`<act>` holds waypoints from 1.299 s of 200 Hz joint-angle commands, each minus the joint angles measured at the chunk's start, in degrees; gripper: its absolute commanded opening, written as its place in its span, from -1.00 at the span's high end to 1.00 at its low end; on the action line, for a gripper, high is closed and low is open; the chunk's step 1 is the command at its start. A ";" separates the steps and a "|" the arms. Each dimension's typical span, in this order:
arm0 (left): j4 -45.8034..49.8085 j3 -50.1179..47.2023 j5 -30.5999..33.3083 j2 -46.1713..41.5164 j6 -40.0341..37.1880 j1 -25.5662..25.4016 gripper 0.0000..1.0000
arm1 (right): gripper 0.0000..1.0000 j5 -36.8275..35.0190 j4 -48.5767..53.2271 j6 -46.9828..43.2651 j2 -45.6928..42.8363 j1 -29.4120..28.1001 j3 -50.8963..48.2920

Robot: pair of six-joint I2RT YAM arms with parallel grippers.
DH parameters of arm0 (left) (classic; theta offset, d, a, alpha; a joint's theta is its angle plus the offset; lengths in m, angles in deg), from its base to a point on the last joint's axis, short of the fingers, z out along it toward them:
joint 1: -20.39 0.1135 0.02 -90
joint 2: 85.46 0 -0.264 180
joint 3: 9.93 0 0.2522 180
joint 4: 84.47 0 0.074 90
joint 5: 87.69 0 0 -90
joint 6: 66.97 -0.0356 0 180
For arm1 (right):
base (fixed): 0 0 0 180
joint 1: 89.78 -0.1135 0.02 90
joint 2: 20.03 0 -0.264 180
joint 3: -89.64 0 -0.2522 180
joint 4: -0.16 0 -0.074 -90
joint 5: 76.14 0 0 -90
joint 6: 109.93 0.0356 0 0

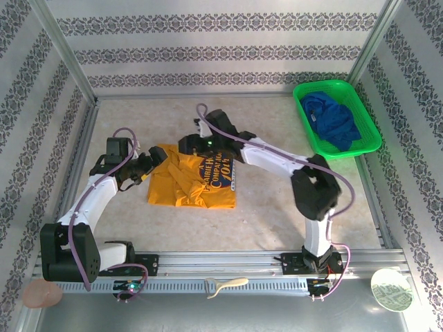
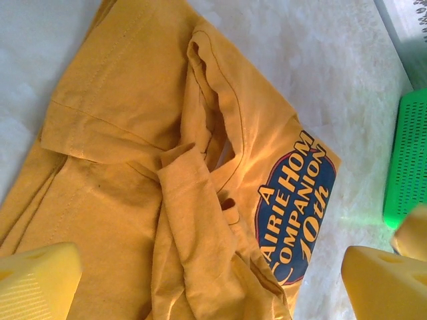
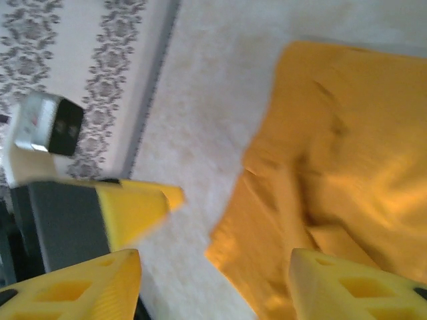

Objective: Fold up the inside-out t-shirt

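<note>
Left claw (image 2: 210, 253) spread, orange t-shirt (image 2: 133, 100) rumpled, printed

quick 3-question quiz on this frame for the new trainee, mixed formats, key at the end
1. True or false: the t-shirt lies with its print hidden.
2. Pick one: the blue garment lies A) on the bare table, B) in the green basket, C) under the t-shirt.
3. Fill in: the ___ arm's jaws hover at the t-shirt's far edge.

Key: 1 false, the print faces up. 2 B. 3 right arm.
</note>
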 commanded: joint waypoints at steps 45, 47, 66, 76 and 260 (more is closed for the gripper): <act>2.71 2.34 2.39 0.31 -1.76 0.13 -0.99 | -0.38 -11.32 5.49 -0.03 -9.13 -3.51 -18.22; 2.77 2.41 2.44 0.27 -1.76 0.11 -0.99 | -0.38 -11.30 5.38 0.07 -8.86 -3.68 -18.25; 3.04 3.11 2.44 0.33 -1.60 0.23 -0.99 | -0.39 -11.01 3.92 1.35 -7.03 -5.25 -17.94; 3.28 3.32 2.58 0.14 -1.49 0.27 -0.99 | -0.38 -10.51 2.70 2.16 -5.84 -5.79 -17.69; 3.20 3.33 3.37 -2.23 0.11 0.94 -0.99 | -0.18 1.67 1.45 -11.07 6.53 -21.98 0.67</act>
